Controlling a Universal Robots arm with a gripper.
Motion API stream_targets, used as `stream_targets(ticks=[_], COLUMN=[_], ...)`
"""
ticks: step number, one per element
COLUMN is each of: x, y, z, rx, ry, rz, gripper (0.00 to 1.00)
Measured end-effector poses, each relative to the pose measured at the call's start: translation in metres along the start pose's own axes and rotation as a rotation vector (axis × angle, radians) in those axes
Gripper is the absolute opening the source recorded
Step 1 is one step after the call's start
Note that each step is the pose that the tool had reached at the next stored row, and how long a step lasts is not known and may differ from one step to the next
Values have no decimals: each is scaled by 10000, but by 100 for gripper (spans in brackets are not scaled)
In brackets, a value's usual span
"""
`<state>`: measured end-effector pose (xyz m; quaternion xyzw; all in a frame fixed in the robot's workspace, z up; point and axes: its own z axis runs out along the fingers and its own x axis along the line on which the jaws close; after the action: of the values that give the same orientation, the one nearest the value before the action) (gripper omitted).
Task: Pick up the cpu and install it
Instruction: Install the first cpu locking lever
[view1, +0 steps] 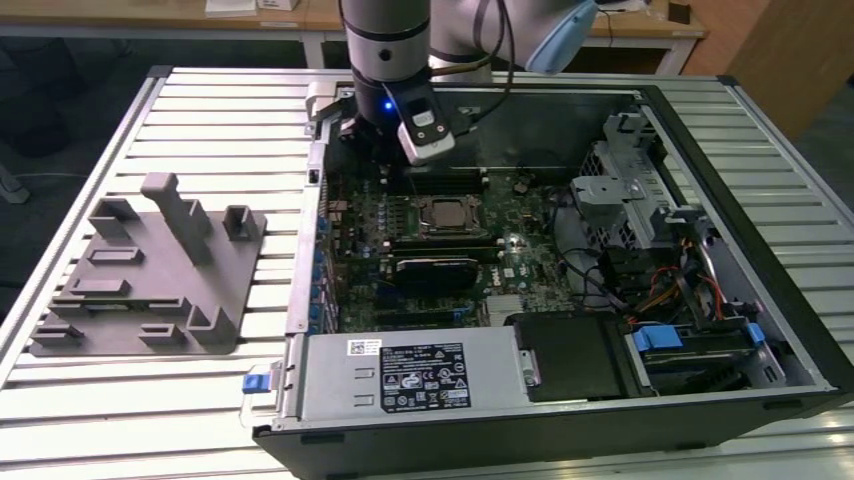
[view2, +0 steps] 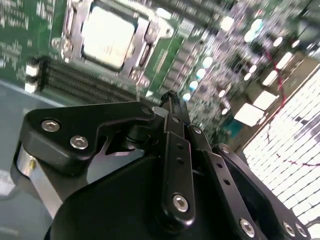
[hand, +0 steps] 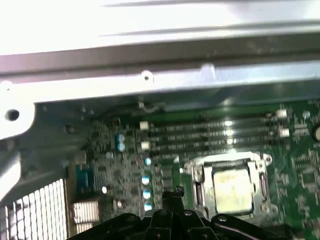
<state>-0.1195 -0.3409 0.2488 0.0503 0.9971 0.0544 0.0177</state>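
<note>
**Current state.** The cpu (view1: 441, 213) lies flat in its socket on the motherboard (view1: 521, 270), inside the open computer case (view1: 801, 330) that rests on the slatted desk (view1: 200, 100). A metal retention frame (hand: 200, 175) borders the cpu on all sides, which keeps the chip square to the board. Whether the frame's latch is locked cannot be determined.

**Claw.** In both wrist views the claw (view2: 167, 97) (hand: 172, 192) tapers to a single narrow tip. Its jaws appear pressed together with nothing between them. It hangs above the board near the socket, apart from the cpu and touching nothing. The arm (view1: 387, 50) stands close to vertical over the case (a posture that suits straight access down into the socket area).

**Appearance of the cpu.** It is a small flat square with a pale, silvery top that reflects the light, and a thin darker margin shows at its edges. The memory slots (hand: 215, 132) run just beside the socket.

**Other items.** The grey plastic fixture (view1: 147, 270) stands on the desk, well apart from the case, towards the exterior view's left.
</note>
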Motion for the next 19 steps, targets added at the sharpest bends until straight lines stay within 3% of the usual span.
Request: stream_targets(ticks=[1,2,5,13,16,19], x=[2,7,27,34,35,34], y=[0,-1,-3,-5,-4,-4], z=[1,1,5,9,9,10], rx=[-165,-275,-464,-1178,-1260,-1266], ry=[15,27,51,146,153,153], rz=[-2,-4,-45,-246,-241,-242], gripper=[11,11,11,11,11,11])
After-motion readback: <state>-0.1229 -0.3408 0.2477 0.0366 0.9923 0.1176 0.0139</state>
